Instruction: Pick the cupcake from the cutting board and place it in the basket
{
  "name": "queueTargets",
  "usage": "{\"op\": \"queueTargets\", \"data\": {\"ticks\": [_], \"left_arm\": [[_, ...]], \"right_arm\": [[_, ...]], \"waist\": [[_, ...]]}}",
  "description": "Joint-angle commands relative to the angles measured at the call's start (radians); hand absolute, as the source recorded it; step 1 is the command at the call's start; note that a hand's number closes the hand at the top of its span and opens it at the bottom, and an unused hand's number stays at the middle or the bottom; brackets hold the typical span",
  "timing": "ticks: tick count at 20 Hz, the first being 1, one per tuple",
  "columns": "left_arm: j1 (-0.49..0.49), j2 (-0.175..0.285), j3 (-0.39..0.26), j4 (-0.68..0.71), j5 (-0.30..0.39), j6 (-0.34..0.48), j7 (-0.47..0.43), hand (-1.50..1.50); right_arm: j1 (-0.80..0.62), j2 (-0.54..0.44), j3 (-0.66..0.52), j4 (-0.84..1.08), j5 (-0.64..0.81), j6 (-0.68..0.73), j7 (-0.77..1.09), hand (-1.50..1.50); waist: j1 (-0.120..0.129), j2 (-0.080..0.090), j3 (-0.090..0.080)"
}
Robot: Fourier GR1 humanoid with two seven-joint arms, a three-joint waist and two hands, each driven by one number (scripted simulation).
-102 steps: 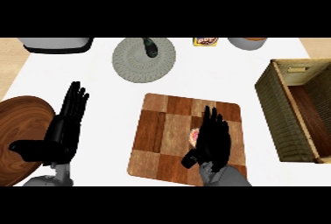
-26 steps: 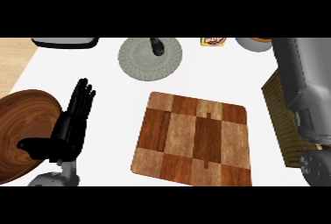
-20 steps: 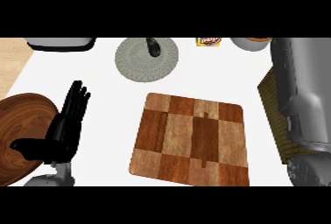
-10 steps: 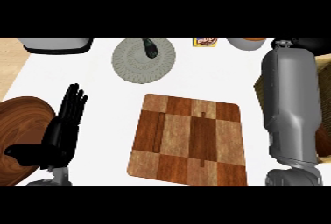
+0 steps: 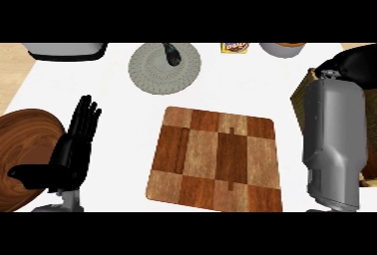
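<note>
The checkered wooden cutting board [image 5: 217, 159] lies in the middle of the counter with nothing on it. No cupcake shows anywhere in the head view. My right forearm [image 5: 335, 144] stretches up along the right side and covers most of the wicker basket [image 5: 301, 95], of which only part of the left wall and a strip of the inside and near edge show. My right hand [image 5: 358, 62] is a dark shape above the basket's far end, and what it holds is hidden. My left hand [image 5: 74, 144] rests open, fingers up, at the left, far from the board.
A round dark wooden plate [image 5: 22, 149] lies at the left edge, under my left hand's thumb. At the back stand a grey round mat [image 5: 165, 67] with a dark object on it, a grey container [image 5: 65, 50], a small yellow box [image 5: 236, 47] and a bowl [image 5: 283, 48].
Five seconds ago my right hand was on the board at the pink cupcake. Since then it has swung right over the basket, and the board is bare. The left hand stayed put.
</note>
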Motion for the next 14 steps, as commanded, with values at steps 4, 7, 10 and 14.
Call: {"op": "queueTargets", "data": {"ticks": [4,7,10,14], "left_arm": [[0.025,-0.035,-0.037,-0.001,-0.033,0.018,-0.019,0.0],[-0.013,-0.021,0.003,0.025,0.004,-0.005,-0.015,0.0],[-0.019,-0.016,0.005,0.047,-0.012,-0.001,-0.027,0.0],[-0.013,-0.026,-0.016,0.002,-0.012,0.002,0.013,0.0]], "right_arm": [[0.111,0.002,0.036,-0.112,-0.078,-0.031,0.175,1.5],[0.161,0.002,0.047,-0.161,-0.128,-0.036,0.159,1.5],[0.192,0.002,0.072,-0.179,-0.097,-0.072,0.253,1.5],[0.249,0.002,0.121,-0.198,-0.165,-0.037,0.269,-1.5]], "waist": [[-0.006,0.0,0.0],[-0.011,0.0,0.0],[-0.003,0.004,0.0],[0.008,0.001,0.001]]}}
